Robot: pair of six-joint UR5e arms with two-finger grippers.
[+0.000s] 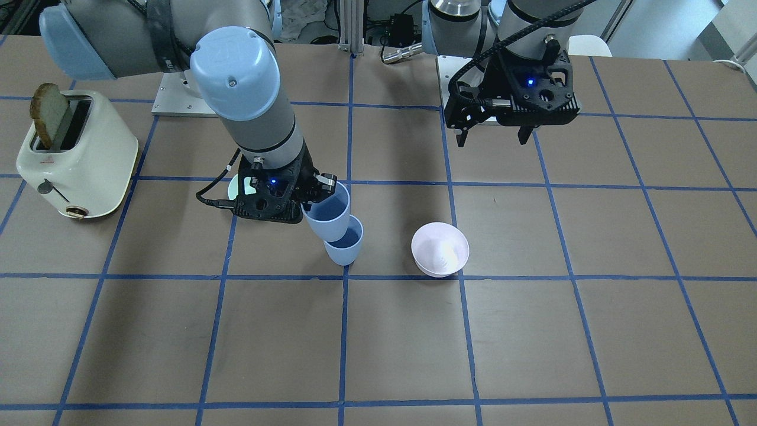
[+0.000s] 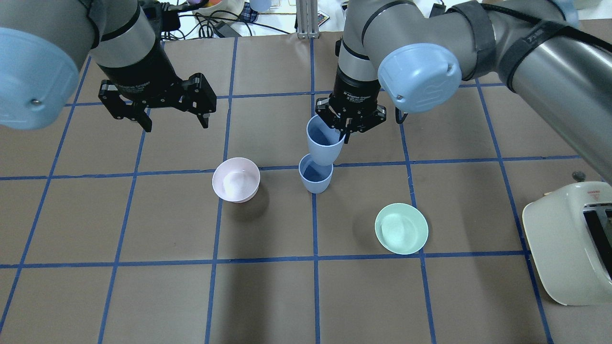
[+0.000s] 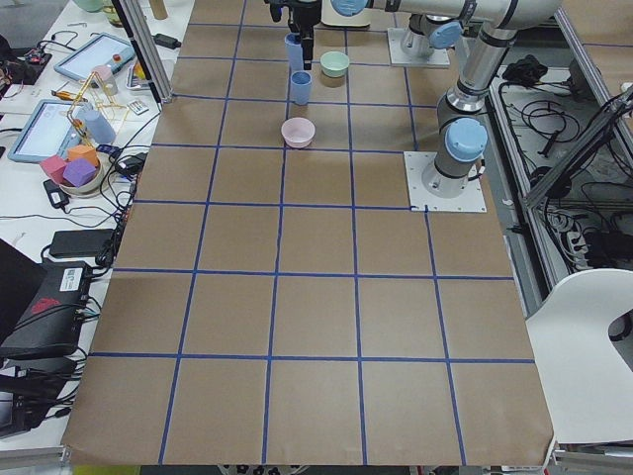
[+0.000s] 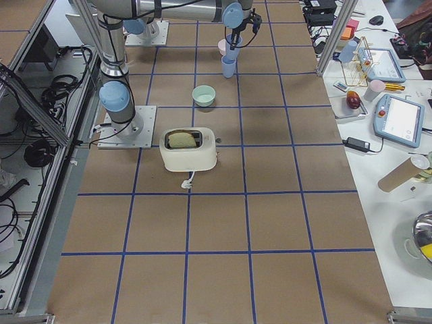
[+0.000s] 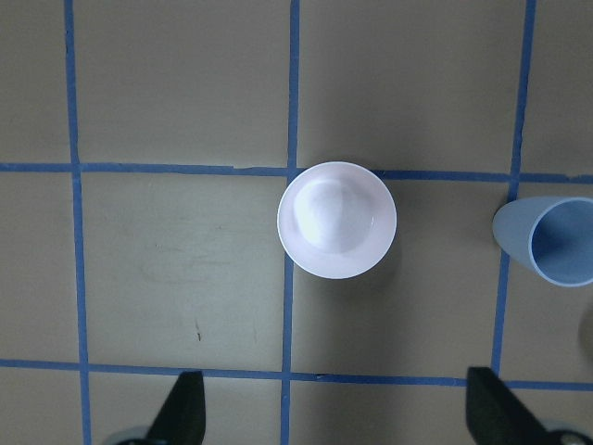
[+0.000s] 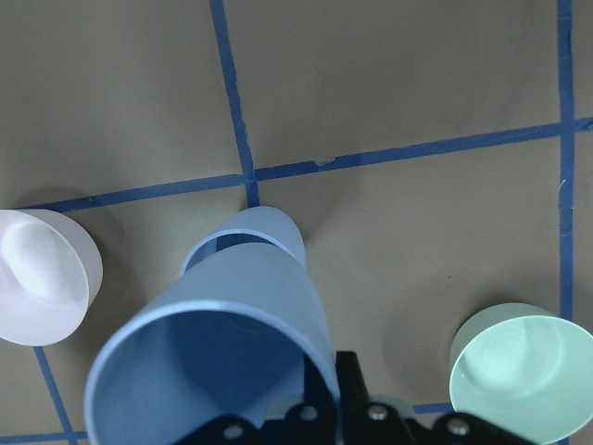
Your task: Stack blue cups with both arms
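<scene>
One blue cup (image 2: 315, 174) stands upright on the table near its middle. My right gripper (image 2: 345, 131) is shut on the rim of the second blue cup (image 2: 324, 141) and holds it tilted. Its base is at the standing cup's mouth. In the right wrist view the held cup (image 6: 218, 352) covers most of the lower cup (image 6: 250, 236). The front-facing view shows the held cup (image 1: 327, 212) over the lower one (image 1: 345, 242). My left gripper (image 2: 177, 126) is open and empty above the table, to the left of the cups, over the pink bowl (image 5: 336, 220).
A pale pink bowl (image 2: 236, 179) sits left of the cups. A mint-green bowl (image 2: 401, 228) sits to their right and nearer the robot. A cream toaster (image 2: 569, 248) with a bread slice (image 1: 50, 112) stands at the table's right end.
</scene>
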